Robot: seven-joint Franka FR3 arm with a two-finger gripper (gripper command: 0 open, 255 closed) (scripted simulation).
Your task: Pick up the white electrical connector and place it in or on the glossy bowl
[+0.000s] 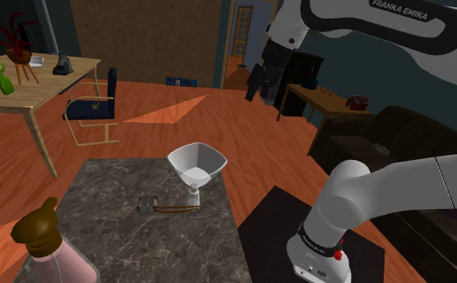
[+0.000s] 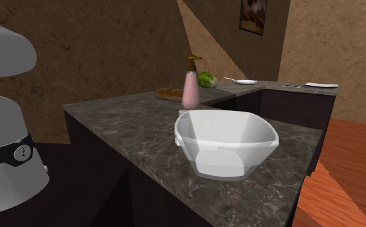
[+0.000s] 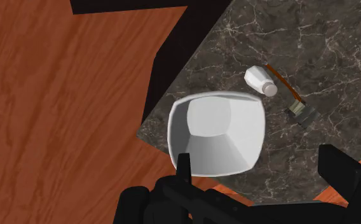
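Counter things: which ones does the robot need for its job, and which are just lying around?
For the job:
- white connector
- white bowl
- gripper, open

Just lying about:
- brown-handled brush beside the connector
- pink soap bottle

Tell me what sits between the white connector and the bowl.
Nothing. The wrist view shows just a narrow strip of bare stone counter between the connector and the bowl. The brown-handled tool lies on the connector's other side.
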